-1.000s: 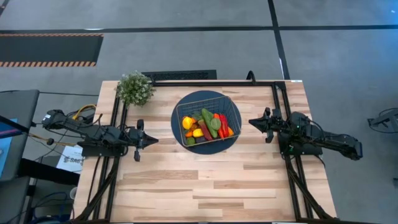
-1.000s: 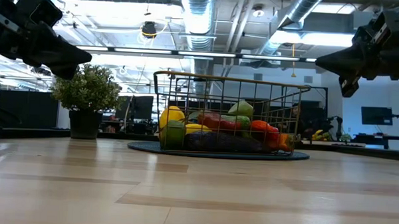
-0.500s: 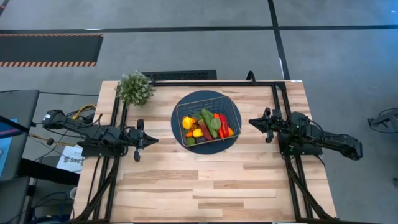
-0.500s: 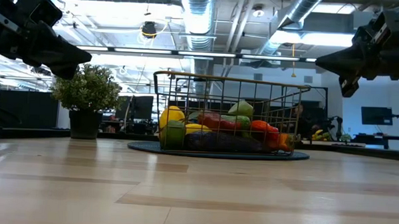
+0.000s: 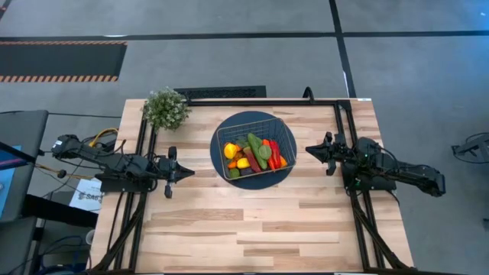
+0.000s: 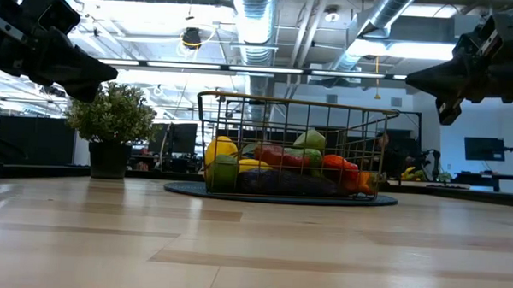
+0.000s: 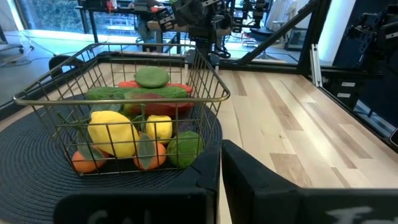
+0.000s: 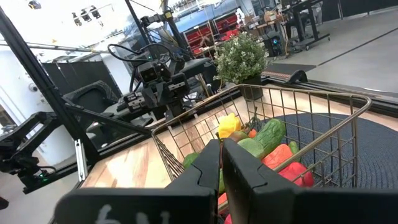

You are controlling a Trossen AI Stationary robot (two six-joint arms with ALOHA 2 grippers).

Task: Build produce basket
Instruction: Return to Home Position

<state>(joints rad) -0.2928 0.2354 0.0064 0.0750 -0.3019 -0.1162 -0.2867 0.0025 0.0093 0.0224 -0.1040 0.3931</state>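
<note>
Well, both my tools are clenched on nothing: my left gripper (image 5: 189, 173) hangs over the table (image 5: 252, 221) on the left, my right gripper (image 5: 308, 149) on the right, each well apart from the basket (image 6: 292, 100). The basket sits on the dark blue disc (image 5: 260, 183) at the table's middle, mouth up, with the produce (image 5: 252, 155) piled inside. The risk I see is slight: if either arm swings inward while folding home, a finger could clip the wire rim and shove the basket off its disc. Being oblong, the basket has its long axis running left to right, though it sits turned slightly against the table's edges. The cucumber (image 5: 256, 149) lies slantwise across it.
</note>
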